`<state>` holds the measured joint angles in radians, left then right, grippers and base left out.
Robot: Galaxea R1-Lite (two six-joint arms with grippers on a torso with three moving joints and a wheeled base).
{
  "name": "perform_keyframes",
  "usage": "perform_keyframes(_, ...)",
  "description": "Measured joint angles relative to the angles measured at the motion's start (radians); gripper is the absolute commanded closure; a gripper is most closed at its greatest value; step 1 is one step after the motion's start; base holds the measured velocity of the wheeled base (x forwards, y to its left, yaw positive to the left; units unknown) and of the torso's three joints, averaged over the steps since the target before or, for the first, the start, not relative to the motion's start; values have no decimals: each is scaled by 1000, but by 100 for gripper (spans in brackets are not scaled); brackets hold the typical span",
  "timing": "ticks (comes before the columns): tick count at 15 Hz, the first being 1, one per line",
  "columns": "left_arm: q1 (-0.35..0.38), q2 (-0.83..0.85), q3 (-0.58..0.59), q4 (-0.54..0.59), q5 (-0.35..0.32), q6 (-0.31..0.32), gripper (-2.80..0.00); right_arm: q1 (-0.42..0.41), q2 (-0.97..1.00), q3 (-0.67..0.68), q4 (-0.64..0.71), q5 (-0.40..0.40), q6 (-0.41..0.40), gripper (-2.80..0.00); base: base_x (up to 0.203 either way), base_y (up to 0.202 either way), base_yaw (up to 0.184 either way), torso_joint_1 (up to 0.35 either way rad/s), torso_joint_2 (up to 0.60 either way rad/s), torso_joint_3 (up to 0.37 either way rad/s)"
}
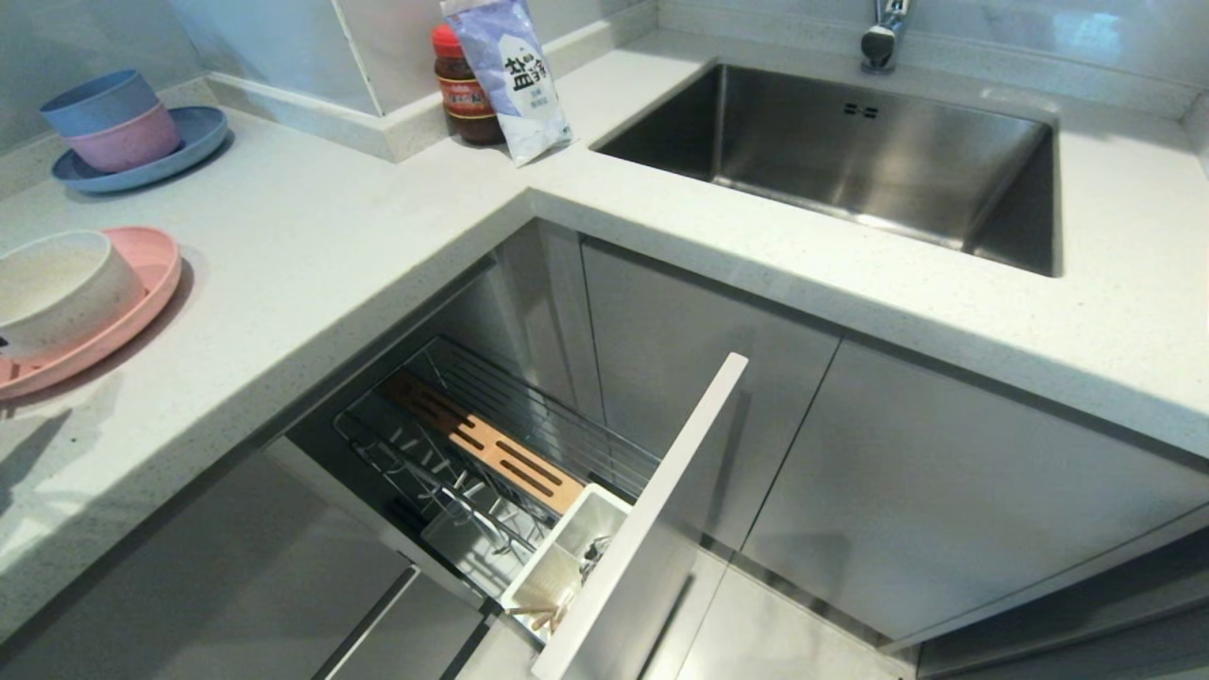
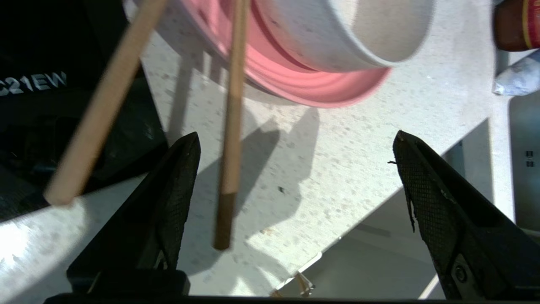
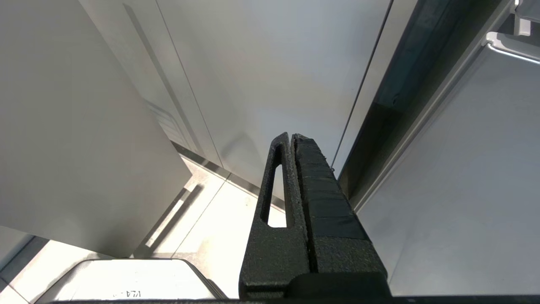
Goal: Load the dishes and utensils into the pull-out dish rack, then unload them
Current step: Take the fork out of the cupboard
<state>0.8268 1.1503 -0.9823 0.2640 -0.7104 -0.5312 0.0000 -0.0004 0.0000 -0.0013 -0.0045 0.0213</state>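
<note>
Looks far along, most likely in the unloading half.

On the pale speckled surface (image 1: pixel 331 246), at the robot's left: the flat round pink plate (image 1: pixel 142 283), smooth with a raised rim. Inside it, the smaller off-white bowl (image 1: pixel 57 283), round, plain and a little speckled.

Pulled out below: the dish rack (image 1: pixel 529 406), made of thin shiny wire with short upright prongs. No dish on any prong. Along it, a light wood strip (image 1: pixel 491 449) with long slots. At the front, a white box-shaped cutlery cup (image 1: pixel 567 538) behind a flat grey front panel (image 1: pixel 652 510). A few thin bits inside the cup, too small to name. No clear sight of the fork.

In the left wrist view: the left pincer (image 2: pixel 295 136) spread wide over the surface, just beside the plate, holding nothing. Black fingers, rough like a grid. Between and beside them, two chopsticks (image 2: pixel 232 126), long, thin, round and light wood, one with a darker tip. Loose, not gripped; hard to tell if resting on the plate rim.

Right pincer (image 3: pixel 291 137) pressed shut and empty, parked low by the smooth grey cupboard doors.

Probably left to do: empty the cup, if anything belongs there, and maybe push the rack in.
</note>
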Motion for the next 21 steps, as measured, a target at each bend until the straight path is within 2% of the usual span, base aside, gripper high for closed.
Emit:
perform_keyframes(3, -1, -50, 1, 13, 24, -42, -280, 0, 0, 0, 0, 0, 0, 0, 0, 0, 0, 0, 0, 0)
perform_keyframes(7, -3, -136, 12, 64, 69, -51, -280, 0, 0, 0, 0, 0, 0, 0, 0, 0, 0, 0, 0, 0)
perform_keyframes(8, -5, -163, 14, 73, 95, -51, 0, 0, 0, 0, 0, 0, 0, 0, 0, 0, 0, 0, 0, 0)
perform_keyframes(12, -25, -296, 30, 69, 219, -42, 0, 0, 0, 0, 0, 0, 0, 0, 0, 0, 0, 0, 0, 0)
perform_keyframes(14, -63, -378, 35, 58, 279, -7, 0, 0, 0, 0, 0, 0, 0, 0, 0, 0, 0, 0, 0, 0)
perform_keyframes(16, -142, -463, 36, 20, 330, 70, 0, 0, 0, 0, 0, 0, 0, 0, 0, 0, 0, 0, 0, 0)
perform_keyframes(18, -237, -512, 8, -73, 357, 163, 0, 0, 0, 0, 0, 0, 0, 0, 0, 0, 0, 0, 0, 0)
perform_keyframes(19, -282, -516, -33, -121, 361, 206, 0, 0, 0, 0, 0, 0, 0, 0, 0, 0, 0, 0, 0, 0)
perform_keyframes(21, -348, -486, -140, -166, 365, 241, 0, 0, 0, 0, 0, 0, 0, 0, 0, 0, 0, 0, 0, 0)
